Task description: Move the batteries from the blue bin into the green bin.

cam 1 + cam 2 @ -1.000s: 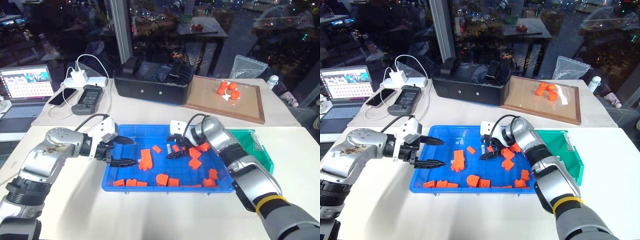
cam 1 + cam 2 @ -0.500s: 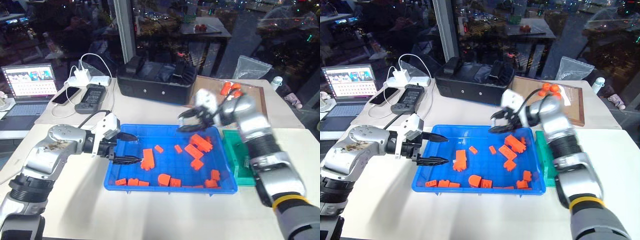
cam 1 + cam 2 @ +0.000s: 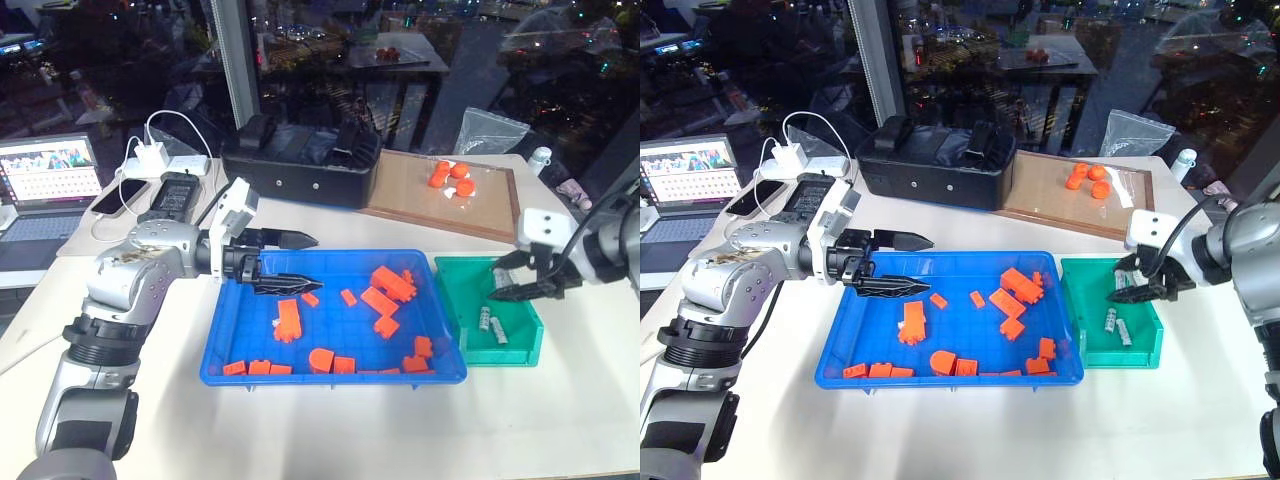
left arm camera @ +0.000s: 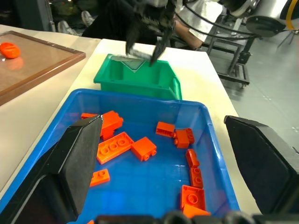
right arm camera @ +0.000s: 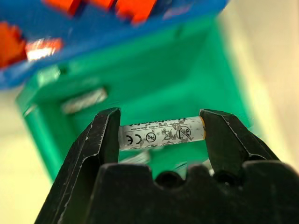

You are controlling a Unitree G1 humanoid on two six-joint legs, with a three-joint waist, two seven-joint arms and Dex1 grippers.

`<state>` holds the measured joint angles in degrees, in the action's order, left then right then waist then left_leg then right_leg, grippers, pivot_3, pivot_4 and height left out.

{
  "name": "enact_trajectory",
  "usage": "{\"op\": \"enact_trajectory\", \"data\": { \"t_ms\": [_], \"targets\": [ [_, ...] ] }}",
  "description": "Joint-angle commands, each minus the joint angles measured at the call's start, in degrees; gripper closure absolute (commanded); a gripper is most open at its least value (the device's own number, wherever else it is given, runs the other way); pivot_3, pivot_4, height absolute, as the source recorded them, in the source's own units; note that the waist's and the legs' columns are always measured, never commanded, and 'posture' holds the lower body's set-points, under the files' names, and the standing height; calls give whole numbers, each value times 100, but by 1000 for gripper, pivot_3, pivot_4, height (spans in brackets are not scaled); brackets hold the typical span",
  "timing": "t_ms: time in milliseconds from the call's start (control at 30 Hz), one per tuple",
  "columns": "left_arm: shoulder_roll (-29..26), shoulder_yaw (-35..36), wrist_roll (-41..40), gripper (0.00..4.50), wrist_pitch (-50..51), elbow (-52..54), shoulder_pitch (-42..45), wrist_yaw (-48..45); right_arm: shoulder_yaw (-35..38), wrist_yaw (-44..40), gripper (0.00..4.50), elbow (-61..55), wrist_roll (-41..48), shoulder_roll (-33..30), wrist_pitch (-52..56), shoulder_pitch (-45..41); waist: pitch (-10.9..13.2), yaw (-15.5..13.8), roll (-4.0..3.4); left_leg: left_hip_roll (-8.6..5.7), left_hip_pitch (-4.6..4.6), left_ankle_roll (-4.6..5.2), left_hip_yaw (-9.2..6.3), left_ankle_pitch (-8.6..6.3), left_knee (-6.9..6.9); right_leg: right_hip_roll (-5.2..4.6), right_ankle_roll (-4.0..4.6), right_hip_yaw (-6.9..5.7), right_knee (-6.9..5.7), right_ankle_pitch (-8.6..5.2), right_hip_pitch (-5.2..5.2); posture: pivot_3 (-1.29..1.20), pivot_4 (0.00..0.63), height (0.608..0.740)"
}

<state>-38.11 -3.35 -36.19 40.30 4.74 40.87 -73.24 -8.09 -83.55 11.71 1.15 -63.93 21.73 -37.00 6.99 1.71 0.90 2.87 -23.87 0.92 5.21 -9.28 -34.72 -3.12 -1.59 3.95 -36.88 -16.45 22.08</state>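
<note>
Swung from the blue bin (image 3: 330, 372), the right gripper (image 3: 521, 283) now hangs over the green bin (image 3: 518, 345) pinching a battery (image 5: 161, 133) end to end, while the left gripper (image 3: 300, 262) hovers wide apart.

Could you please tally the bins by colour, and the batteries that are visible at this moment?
Blue bin: 1
Green bin: 1
Batteries: 3 (2 lying in that green one, plus 1 held battery in the jaws of the right gripper)
Total: 5
</note>
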Motion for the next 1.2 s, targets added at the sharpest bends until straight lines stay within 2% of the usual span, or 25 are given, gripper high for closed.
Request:
{"op": "enact_trajectory", "data": {
  "t_ms": [33, 133, 167, 300, 433, 567, 767, 867, 1200],
  "targets": [
    [-51, 90, -136, 0, 65, 146, 94, -36, 8, 362, 1002, 69, -156, 154, -314, -42, 1, 5, 0, 0, 3, 0, -2, 0, -2, 0, -1, 0, 0, 0, -3, 0, 150, 740],
    [-137, 112, -121, 0, 95, 195, 53, -40, -68, 400, 68, 192, -261, 175, -410, -115, 1, -29, 0, -2, 3, -1, 0, 1, -5, -1, -3, -1, 2, -1, -5, 0, 150, 740],
    [-199, 129, -77, 0, 89, 194, 20, -31, -61, 358, 7, 189, -213, 223, -350, -285, 1, -44, 0, -3, 3, -1, 1, 1, -5, -2, -4, 0, 2, -1, -5, 0, 150, 740],
    [-558, 79, 214, 0, -89, 174, -201, -76, -155, 155, 7, 16, -37, 497, -35, -1015, 8, -46, -15, -1, 2, -1, -1, 0, -1, -3, -5, 8, 4, -1, 4, 0, 150, 740],
    [-921, 89, 520, 0, -282, 75, -411, -75, -283, 187, 7, -294, 238, 1163, 349, -1482, 9, -18, -14, 5, 5, -1, -3, 0, 5, 4, -1, 6, 2, -1, 2, 0, 150, 740],
    [-1533, 173, 995, 0, -619, -100, -878, -131, -690, 403, 7, -621, 387, 2201, 552, -1524, 8, -20, -8, 7, 6, -1, 1, 0, 5, 4, 1, 2, 0, -1, 2, 0, 150, 740],
    [-2057, 504, 925, 0, -603, 102, -1466, -200, -1325, 637, 7, -324, 232, 3316, 164, -1497, 14, -121, 0, 6, -7, -1, 9, 0, 1, -6, 2, -12, -6, -1, 12, 0, 150, 740],
    [-2148, 698, 844, 0, -520, 278, -1698, -117, -1594, 710, 7, -208, 177, 3778, -62, -1538, 14, -150, 3, 5, -11, -3, 13, 1, -7, -16, 2, -33, -3, -1, 18, 0, 150, 740],
    [-2111, 883, 733, 0, -385, 503, -1911, 20, -1748, 805, 7, 992, -62, 4459, -1077, -2230, 12, -85, 7, 9, 2, -4, 20, 1, -1, -12, 7, -32, -16, -1, 11, 0, 150, 740]
  ]
}}
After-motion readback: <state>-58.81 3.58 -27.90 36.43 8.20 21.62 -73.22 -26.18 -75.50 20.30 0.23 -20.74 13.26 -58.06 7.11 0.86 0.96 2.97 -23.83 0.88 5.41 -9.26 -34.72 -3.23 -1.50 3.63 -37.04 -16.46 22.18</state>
